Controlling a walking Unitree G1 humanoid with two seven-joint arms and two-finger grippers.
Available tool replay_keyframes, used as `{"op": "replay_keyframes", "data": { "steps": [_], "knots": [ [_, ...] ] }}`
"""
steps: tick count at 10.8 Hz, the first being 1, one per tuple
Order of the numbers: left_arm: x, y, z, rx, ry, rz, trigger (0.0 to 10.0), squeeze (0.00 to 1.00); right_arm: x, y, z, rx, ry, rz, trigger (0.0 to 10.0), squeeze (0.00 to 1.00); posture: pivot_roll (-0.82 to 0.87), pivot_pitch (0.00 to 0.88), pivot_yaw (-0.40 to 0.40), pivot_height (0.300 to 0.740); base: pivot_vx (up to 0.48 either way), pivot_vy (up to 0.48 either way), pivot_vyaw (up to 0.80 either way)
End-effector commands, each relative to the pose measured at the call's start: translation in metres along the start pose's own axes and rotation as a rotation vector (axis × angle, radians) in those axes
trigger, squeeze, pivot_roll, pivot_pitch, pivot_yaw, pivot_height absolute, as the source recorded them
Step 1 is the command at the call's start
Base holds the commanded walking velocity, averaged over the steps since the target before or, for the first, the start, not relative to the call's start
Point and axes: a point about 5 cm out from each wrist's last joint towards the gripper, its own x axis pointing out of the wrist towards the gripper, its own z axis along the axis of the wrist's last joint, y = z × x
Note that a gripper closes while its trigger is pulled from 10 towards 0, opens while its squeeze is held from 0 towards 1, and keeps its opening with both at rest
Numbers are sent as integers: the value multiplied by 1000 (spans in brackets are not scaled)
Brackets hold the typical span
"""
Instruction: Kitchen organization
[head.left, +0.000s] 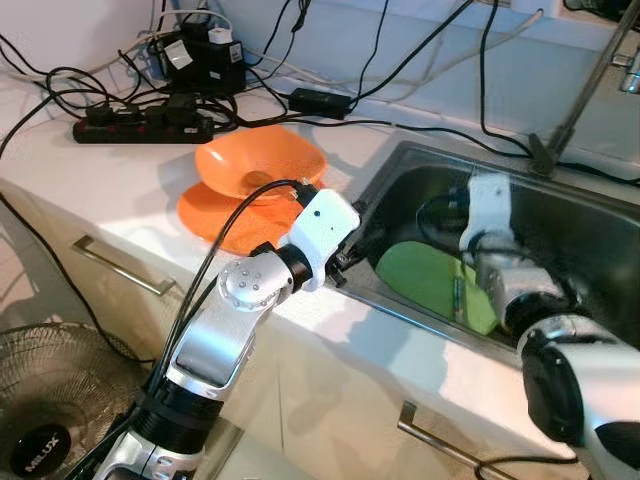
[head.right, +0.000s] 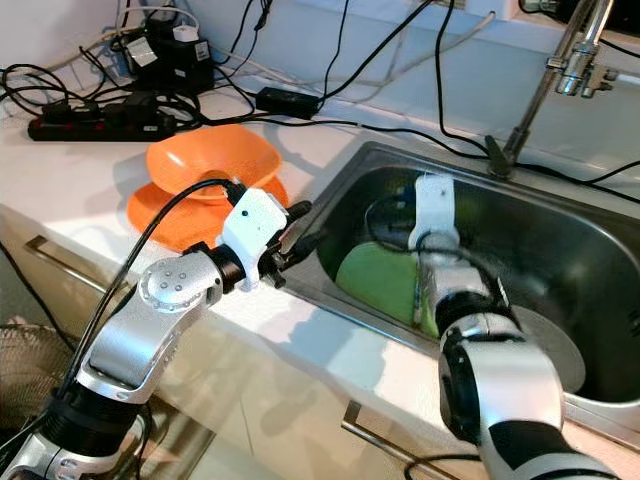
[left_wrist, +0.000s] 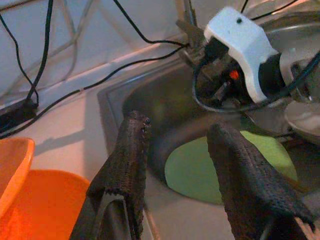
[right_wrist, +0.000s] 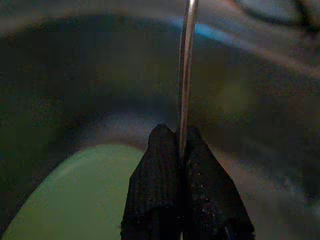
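A green plate (head.left: 425, 275) lies tilted in the steel sink (head.left: 400, 155). My right gripper (right_wrist: 180, 134) is down inside the sink above the plate, shut on a thin metal utensil handle (right_wrist: 186, 75); the utensil's far end is out of frame. My right arm's white wrist (head.left: 490, 205) hides those fingers from the head views. My left gripper (left_wrist: 180, 130) hovers at the sink's left rim, open, with nothing between its fingers. An orange bowl (head.left: 260, 160) rests on an orange plate (head.left: 215, 215) on the counter just left of it.
A faucet (head.left: 585, 85) rises behind the sink. A grey plate (head.right: 555, 350) lies in the sink's right part. A black power strip (head.left: 140, 125) and many cables cover the counter's back. A floor fan (head.left: 50, 400) stands low on the left, beside the drawer fronts.
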Motion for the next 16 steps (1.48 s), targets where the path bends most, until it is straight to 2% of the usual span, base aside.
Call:
{"op": "replay_keyframes", "data": {
  "steps": [1,4,9,10,11,12,13,14,15,16],
  "knots": [
    [-1,-3,-1,4,19,-20,10000,0,-1,-1,-8,3,39,2,10000,0,274,0,-64,740,0,0,0],
    [-2,-8,-13,-43,87,-43,10000,0,-3,5,-26,-15,107,21,10000,0,277,0,-68,740,0,0,0],
    [-3,-11,-18,-82,122,-49,10000,0,-7,10,-46,-31,184,43,10000,0,280,0,-70,740,0,0,0],
    [-4,-13,-20,-88,133,-59,10000,0,-7,10,-47,-31,187,46,10000,514,280,0,-71,740,0,0,0],
    [-4,-14,-22,-91,142,-65,10000,0,-8,11,-48,-31,192,51,10000,812,279,0,-70,740,0,0,0],
    [-4,-14,-22,-93,144,-65,10000,0,-8,11,-49,-32,195,53,10000,796,280,0,-71,740,0,0,0],
    [-4,-14,-22,-94,144,-66,10000,0,-8,11,-50,-34,197,54,10000,698,280,0,-71,740,0,0,0],
    [-5,-14,-22,-94,144,-66,10000,0,-8,11,-50,-47,196,56,10000,0,280,0,-71,740,0,0,0],
    [-5,-13,-20,-87,136,-54,10000,0,-7,11,-45,-47,165,49,10000,0,278,0,-71,740,0,0,0],
    [-4,-3,-12,-21,89,28,10000,0,-5,10,-31,-40,82,36,10000,0,278,0,-70,740,0,0,0]
  ]
}}
